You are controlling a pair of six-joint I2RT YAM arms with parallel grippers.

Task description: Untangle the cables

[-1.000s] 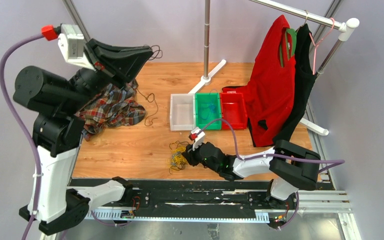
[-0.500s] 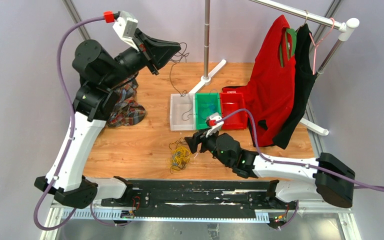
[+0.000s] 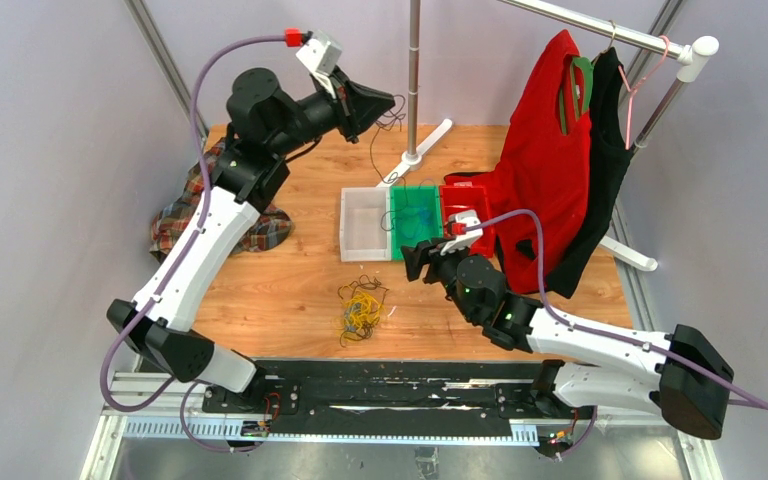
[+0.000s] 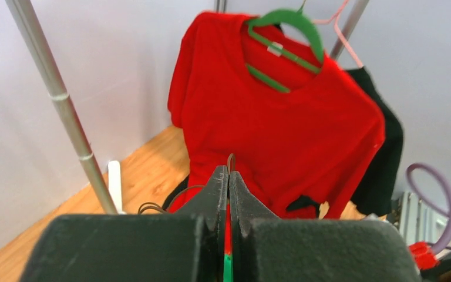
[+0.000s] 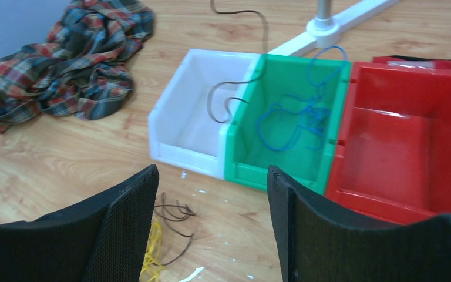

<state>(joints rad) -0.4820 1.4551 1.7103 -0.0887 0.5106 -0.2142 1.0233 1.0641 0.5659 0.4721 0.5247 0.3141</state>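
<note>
My left gripper [image 3: 384, 103] is raised high over the back of the table and shut on a thin black cable [image 5: 211, 106]. The cable hangs down, with its loose end curling over the white bin [image 5: 183, 120] and the green bin's [image 5: 246, 170] edge. In the left wrist view a small loop of it pokes out above the closed jaws of my left gripper [image 4: 229, 174]. A blue cable [image 5: 293, 123] lies in the green bin. A yellow tangle [image 3: 360, 308] with dark strands [image 5: 173, 211] lies on the wood. My right gripper [image 3: 415, 262] [image 5: 211, 176] is open and empty, just right of the tangle.
A red bin [image 5: 399, 141] adjoins the green one. Plaid cloth [image 3: 185, 215] lies at the table's left. A clothes rack's pole [image 3: 413, 70] and foot stand behind the bins. A red shirt [image 3: 545, 190] and a black garment [image 3: 605, 170] hang on the right.
My left arm swung right and carried the black cable from the plaid cloth to above the bins. My right gripper opened and pulled back right, away from the yellow tangle.
</note>
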